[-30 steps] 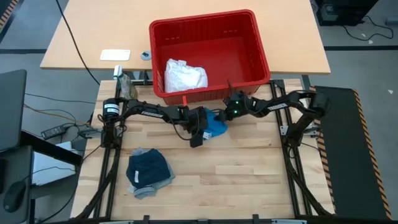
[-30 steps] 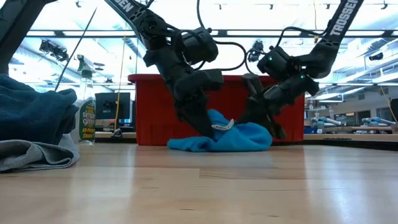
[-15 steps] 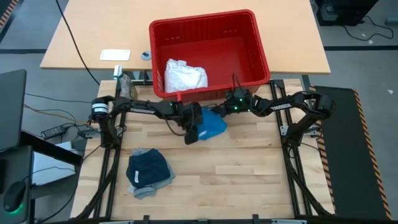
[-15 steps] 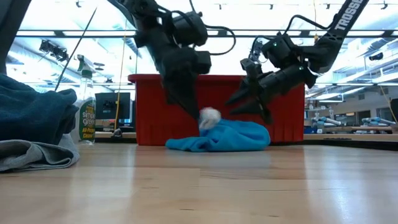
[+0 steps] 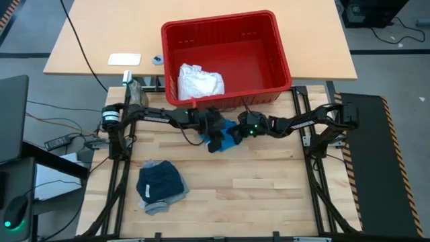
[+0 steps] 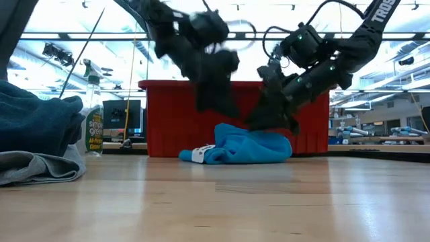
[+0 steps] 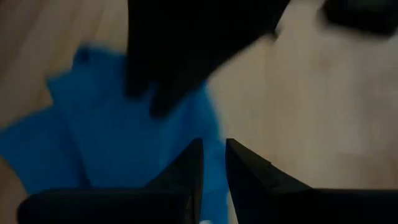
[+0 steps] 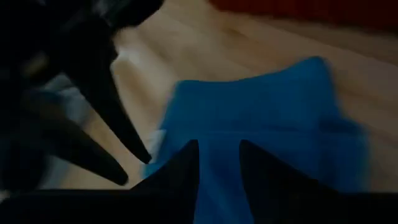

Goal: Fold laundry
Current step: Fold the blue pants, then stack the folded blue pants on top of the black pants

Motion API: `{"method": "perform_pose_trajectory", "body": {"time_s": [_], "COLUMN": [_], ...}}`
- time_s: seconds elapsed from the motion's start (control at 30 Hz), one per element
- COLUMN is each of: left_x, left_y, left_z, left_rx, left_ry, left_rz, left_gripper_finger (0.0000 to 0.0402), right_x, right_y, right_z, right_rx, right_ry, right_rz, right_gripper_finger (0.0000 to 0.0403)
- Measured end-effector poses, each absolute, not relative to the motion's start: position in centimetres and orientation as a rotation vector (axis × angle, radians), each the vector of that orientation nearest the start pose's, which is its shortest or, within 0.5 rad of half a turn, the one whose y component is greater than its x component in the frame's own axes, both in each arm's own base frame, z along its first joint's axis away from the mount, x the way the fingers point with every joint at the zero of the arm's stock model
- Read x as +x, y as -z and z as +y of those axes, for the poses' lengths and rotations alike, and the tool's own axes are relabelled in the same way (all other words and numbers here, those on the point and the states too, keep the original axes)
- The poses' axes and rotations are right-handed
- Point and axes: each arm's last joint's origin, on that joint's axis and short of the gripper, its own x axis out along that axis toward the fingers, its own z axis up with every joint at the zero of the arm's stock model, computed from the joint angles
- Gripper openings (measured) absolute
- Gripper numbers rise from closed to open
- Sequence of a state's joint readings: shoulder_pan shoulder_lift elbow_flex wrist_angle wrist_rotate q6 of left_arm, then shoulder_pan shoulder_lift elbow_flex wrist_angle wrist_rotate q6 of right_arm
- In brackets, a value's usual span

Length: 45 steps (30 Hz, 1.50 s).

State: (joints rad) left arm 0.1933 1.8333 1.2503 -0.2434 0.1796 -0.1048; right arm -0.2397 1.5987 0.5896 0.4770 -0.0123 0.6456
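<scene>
Left gripper: fingers stand a narrow gap apart, over the bright blue garment; nothing shows between them. Whether they pinch cloth lower down, cannot tell. From above, left gripper sits at the blue garment's left edge.

Right gripper: fingers part open, slight gap, pointing at the blue cloth; no fabric seen clamped. From above, right gripper is at the garment's right side, just beside the left one. The other arm's dark fingers cross its wrist view.

Blue garment: crumpled heap on the wooden surface, directly in front of the red basket; a white tag shows at its low-view left end.

White cloth: bunched inside the basket, near-left corner.

Navy garment: lies on top of the grey T-shirt, a stack at the surface's front left, well apart from both arms.

Spray bottle stands by the basket's left.
</scene>
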Motion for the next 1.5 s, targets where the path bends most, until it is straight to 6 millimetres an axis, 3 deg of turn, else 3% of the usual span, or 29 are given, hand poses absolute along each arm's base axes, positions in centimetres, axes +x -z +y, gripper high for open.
{"method": "perform_pose_trajectory", "body": {"time_s": [0.17, 0.27, 0.43, 0.63, 0.77, 0.9, 1.0, 1.13, 1.3, 1.5], "left_x": [38.9, 38.7, 39.0, 39.2, 38.3, 37.2, 36.5, 35.7, 35.0, 34.4], "left_y": [-16.0, -15.3, -16.0, -16.9, -18.4, -20.4, -21.7, -21.3, -18.7, -16.1], "left_z": [9.0, 10.0, 9.2, 6.2, 4.9, 5.1, 5.2, 4.9, 4.5, 4.9], "left_rx": [-0.293, -0.367, -0.405, -0.393, -0.404, -0.397, -0.408, -0.454, -0.583, -0.75], "left_ry": [-0.193, -0.238, -0.135, 0.054, 0.041, -0.034, -0.071, -0.099, -0.168, -0.225], "left_rz": [0.925, 0.937, 0.906, 0.947, 0.987, 0.982, 0.974, 1.049, 1.059, 0.933], "left_gripper_finger": [0.0068, 0.0068, 0.0068, 0.0068, 0.0069, 0.0081, 0.0108, 0.017, 0.0279, 0.0378], "right_x": [27.6, 27.2, 26.8, 27.3, 27.6, 27.3, 26.5, 25.5, 25.2, 26.3], "right_y": [-13.2, -12.7, -12.1, -12.2, -13.5, -15.3, -16.1, -16.5, -16.1, -13.7], "right_z": [-7.0, -6.9, -6.0, -3.2, -1.2, -0.7, -1.0, -1.3, -1.4, -1.4], "right_rx": [0.67, 0.671, 0.746, 0.967, 1.035, 0.998, 0.98, 0.927, 0.917, 0.992], "right_ry": [0.523, 0.54, 0.492, 0.281, 0.182, 0.245, 0.303, 0.336, 0.394, 0.365], "right_rz": [0.535, 0.601, 0.71, 0.785, 0.754, 0.661, 0.656, 0.699, 0.732, 0.805], "right_gripper_finger": [0.0121, 0.0121, 0.0121, 0.0121, 0.0121, 0.0121, 0.0125, 0.0157, 0.023, 0.0334]}}
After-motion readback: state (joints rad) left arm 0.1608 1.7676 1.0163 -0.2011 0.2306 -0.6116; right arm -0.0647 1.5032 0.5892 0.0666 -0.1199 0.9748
